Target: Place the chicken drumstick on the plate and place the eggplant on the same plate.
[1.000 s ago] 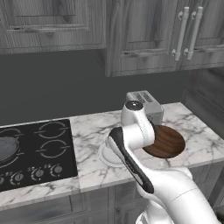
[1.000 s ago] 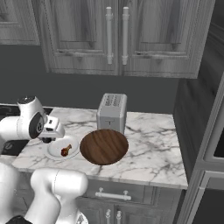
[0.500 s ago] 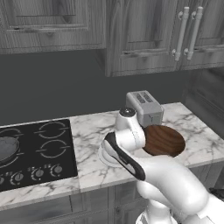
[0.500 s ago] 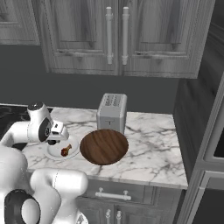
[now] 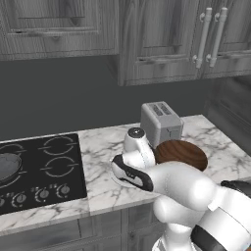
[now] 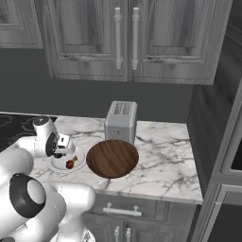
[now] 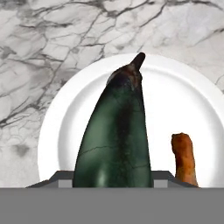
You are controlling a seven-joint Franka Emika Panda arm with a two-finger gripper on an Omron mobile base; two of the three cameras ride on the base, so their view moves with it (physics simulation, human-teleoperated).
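While the eggplant (image 7: pixel 116 135) sits gripped between the jaws above the plate (image 7: pixel 61 122) — the drumstick (image 7: pixel 184 159) already lies there — marble counter (image 6: pixel 160 156) spreads around, with a wooden board (image 6: pixel 112 158), toaster (image 6: pixel 121 121), stove (image 5: pixel 39 169) and grey cabinets (image 6: pixel 127 38).

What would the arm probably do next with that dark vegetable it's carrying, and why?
Probably ease down a little and let go. The gripper holds the eggplant directly over the plate, where the chicken drumstick already lies to one side, leaving bare plate beneath the eggplant.
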